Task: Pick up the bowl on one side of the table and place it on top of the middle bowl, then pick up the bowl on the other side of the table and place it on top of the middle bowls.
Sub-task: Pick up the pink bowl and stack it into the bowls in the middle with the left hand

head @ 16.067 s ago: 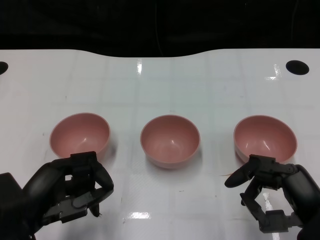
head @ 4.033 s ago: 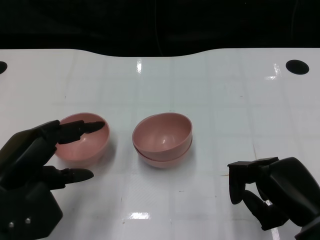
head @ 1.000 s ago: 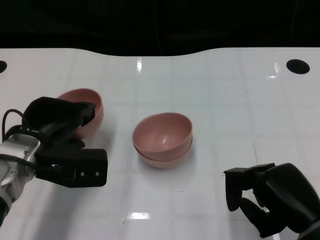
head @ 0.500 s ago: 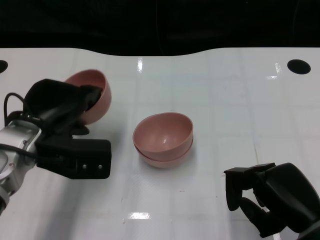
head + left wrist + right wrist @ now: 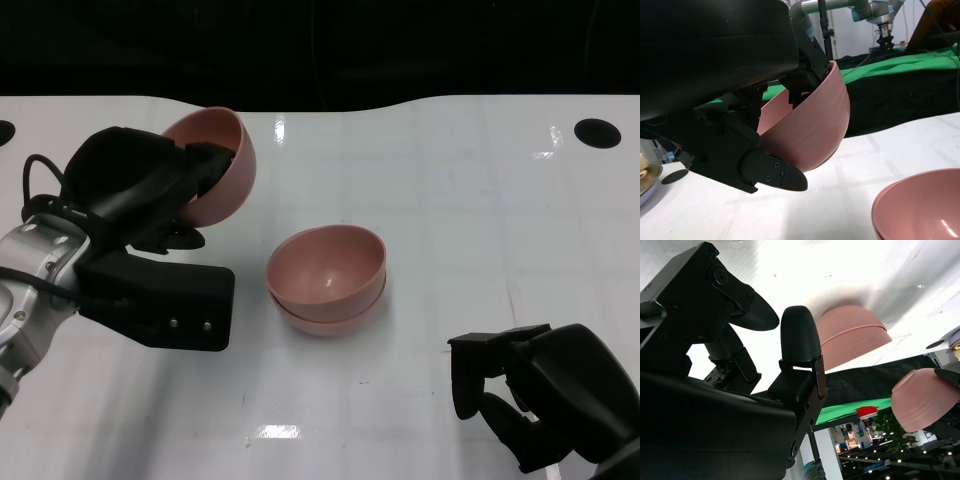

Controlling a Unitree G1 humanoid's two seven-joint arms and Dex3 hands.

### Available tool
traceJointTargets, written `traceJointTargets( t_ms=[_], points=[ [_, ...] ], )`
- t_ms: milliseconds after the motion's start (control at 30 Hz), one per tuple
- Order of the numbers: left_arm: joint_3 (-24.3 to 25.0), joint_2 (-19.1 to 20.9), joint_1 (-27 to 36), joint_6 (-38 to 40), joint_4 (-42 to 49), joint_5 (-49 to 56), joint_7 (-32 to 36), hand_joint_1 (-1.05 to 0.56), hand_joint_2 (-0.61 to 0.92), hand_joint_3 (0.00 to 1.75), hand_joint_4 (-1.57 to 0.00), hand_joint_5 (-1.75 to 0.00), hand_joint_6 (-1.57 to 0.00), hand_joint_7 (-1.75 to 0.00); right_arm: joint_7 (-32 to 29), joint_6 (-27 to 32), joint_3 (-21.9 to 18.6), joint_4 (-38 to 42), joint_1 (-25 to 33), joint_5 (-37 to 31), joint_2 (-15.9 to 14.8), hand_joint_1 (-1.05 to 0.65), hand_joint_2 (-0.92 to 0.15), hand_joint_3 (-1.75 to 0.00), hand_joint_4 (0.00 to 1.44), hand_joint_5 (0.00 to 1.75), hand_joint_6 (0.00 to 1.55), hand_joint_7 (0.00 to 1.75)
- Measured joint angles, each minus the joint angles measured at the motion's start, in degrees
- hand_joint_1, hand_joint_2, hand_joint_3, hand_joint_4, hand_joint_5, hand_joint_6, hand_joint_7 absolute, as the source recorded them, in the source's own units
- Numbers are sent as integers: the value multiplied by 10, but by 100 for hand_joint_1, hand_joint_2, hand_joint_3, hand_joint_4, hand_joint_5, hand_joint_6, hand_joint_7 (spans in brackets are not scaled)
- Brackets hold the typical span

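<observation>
Left hand (image 5: pixel 150 195) grips a pink bowl (image 5: pixel 215 165) by its rim, fingers hooked inside, holding it tilted in the air above the white table (image 5: pixel 450 200). Near it, toward the table's middle, sit two stacked pink bowls (image 5: pixel 325 280), one nested in the other. Right hand (image 5: pixel 530 395) hangs low at the near edge, fingers curled in, holding nothing.

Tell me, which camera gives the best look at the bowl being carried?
The left wrist view: the lifted bowl sits near the middle of the frame, the left hand's fingers hooked over its rim. The head view shows it tilted above the table; the right wrist view shows it small, far off.
</observation>
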Motion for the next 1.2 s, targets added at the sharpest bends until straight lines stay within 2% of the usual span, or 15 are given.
traceJointTargets(
  t_ms=[367,433,633,767,867,1033,1200],
  points=[
    [3,-11,0,-9,-54,-19,-49,-26,78,45,-85,-175,-69,-163,0,4,2,0,-1,-2,2,-12,-18,-148,97,175,81,156],
    [3,-13,0,-10,-61,-21,-56,-25,70,62,-86,-175,-72,-160,0,4,2,0,-1,-2,2,-11,-18,-148,97,175,81,156],
    [3,-20,0,-33,-66,-33,-60,-24,60,84,-88,-175,-72,-166,-1,4,2,0,-1,-2,2,-10,-18,-148,97,175,82,157],
    [3,-28,0,-46,-67,-43,-65,-27,56,96,-87,-175,-74,-160,-5,4,4,4,-5,-3,3,-11,-18,-148,97,175,81,157],
    [2,-31,0,-59,-66,-43,-66,-26,54,98,-88,-175,-75,-160,-5,4,5,5,-5,-5,3,-11,-18,-148,97,175,81,157],
    [-3,-36,0,-66,-66,-43,-80,-24,56,93,-86,-175,-68,-172,-5,4,7,6,-5,-9,3,-13,-19,-148,97,175,81,157],
    [-10,-46,0,-71,-66,-43,-90,-24,56,92,-85,-175,-67,-170,-5,5,10,7,-6,-10,3,-13,-19,-148,97,175,81,158]
  ],
)
